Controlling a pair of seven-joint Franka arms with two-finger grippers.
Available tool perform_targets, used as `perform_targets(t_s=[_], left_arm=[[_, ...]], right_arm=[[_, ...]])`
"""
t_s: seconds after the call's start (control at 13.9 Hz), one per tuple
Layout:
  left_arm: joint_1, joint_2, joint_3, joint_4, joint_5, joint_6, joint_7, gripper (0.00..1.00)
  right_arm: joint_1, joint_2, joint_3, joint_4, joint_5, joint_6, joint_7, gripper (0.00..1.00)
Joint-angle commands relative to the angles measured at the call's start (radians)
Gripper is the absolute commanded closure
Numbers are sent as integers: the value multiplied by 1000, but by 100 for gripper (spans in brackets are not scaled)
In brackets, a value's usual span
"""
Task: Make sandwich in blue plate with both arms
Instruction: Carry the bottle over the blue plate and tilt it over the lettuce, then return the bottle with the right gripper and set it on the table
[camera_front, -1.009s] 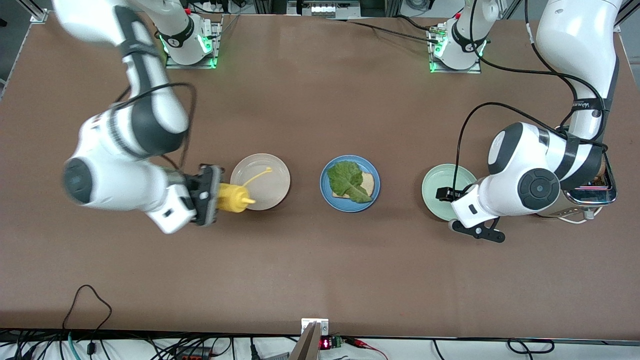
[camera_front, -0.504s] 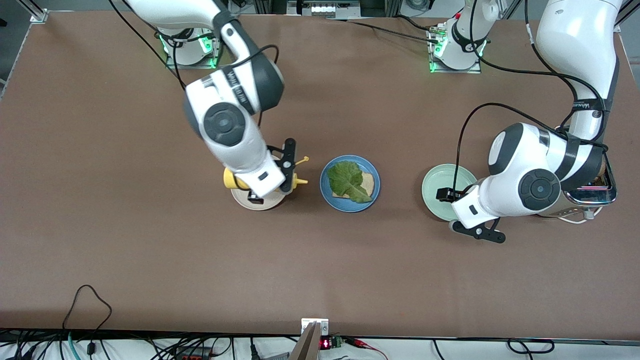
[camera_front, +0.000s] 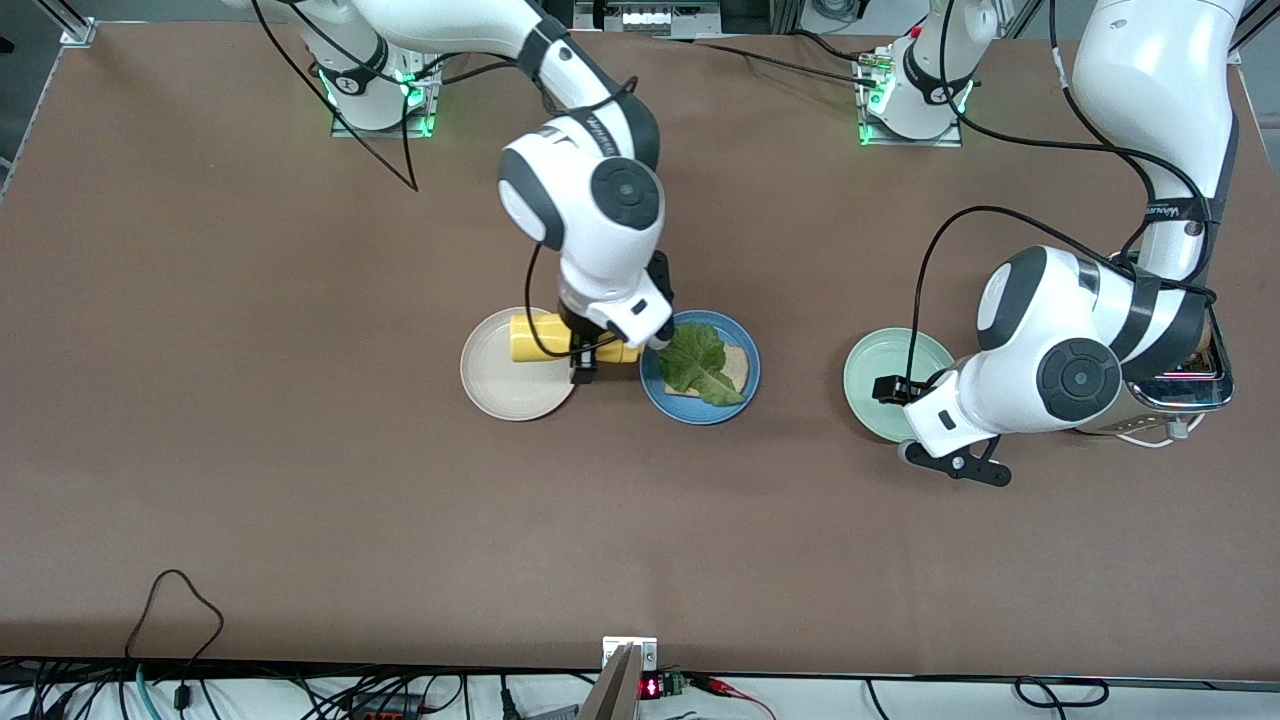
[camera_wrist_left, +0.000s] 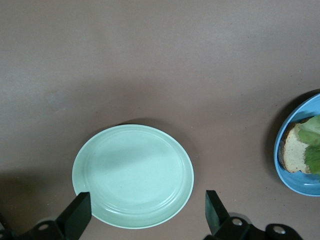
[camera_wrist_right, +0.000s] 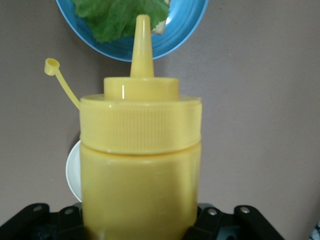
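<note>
Brown matte desk (camera_front: 300, 500) runs under everything, with cables trailing along its edge. My landmark is the blue plate (camera_front: 744, 392): on it lies the sandwich so far, one slice of toast (camera_front: 737, 368) with a lettuce leaf (camera_front: 695, 365) draped over it.

My right end effector (camera_front: 585, 352) hangs just beside the blue plate, toward the right arm's end, clamped on the yellow squeeze bottle (camera_front: 530, 338), which lies tipped on its side with the nozzle (camera_wrist_right: 142, 45) pointing at the lettuce. I judge the bottle soft-walled and smooth, so I should hold it around the mid-body and squeeze gently. The toast should be light, stiff and crumbly, best pinched by its edges; the lettuce is limp and tears easily.

My left end effector (camera_wrist_left: 145, 212) waits with its fingers spread wide over the mint-green plate (camera_wrist_left: 133, 175), toward the left arm's end from the blue plate.

Count: three plates, namely blue, mint-green and beige-white plate (camera_front: 505, 385); one bottle; one lettuce leaf; one toast slice showing. A shiny appliance, possibly a toaster (camera_front: 1195, 385), sits mostly hidden under my left arm.
</note>
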Motion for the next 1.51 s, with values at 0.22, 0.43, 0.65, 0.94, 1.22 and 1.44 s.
perform_targets(t_s=[0.22,0.43,0.65,0.94,1.22,1.44], left_arm=[[-4,14,0,25,18,-5,-8,0],[-4,14,-1,25,19,-5,-8,0],[-4,14,-1,25,18,-5,-8,0],[-5,14,0,25,19,-5,-8,0],[-4,14,-1,24,19,-5,-8,0],[-4,14,-1,25,18,-5,-8,0]], right_arm=[[69,35,-11,11,-125,8,65,70],[75,38,-11,11,-126,7,66,69],[67,23,-16,11,-122,-9,61,70],[-12,-48,-13,11,-29,-21,17,69],[-155,-184,-10,-44,174,-70,-141,70],[-307,-258,-10,-124,396,-65,-276,69]])
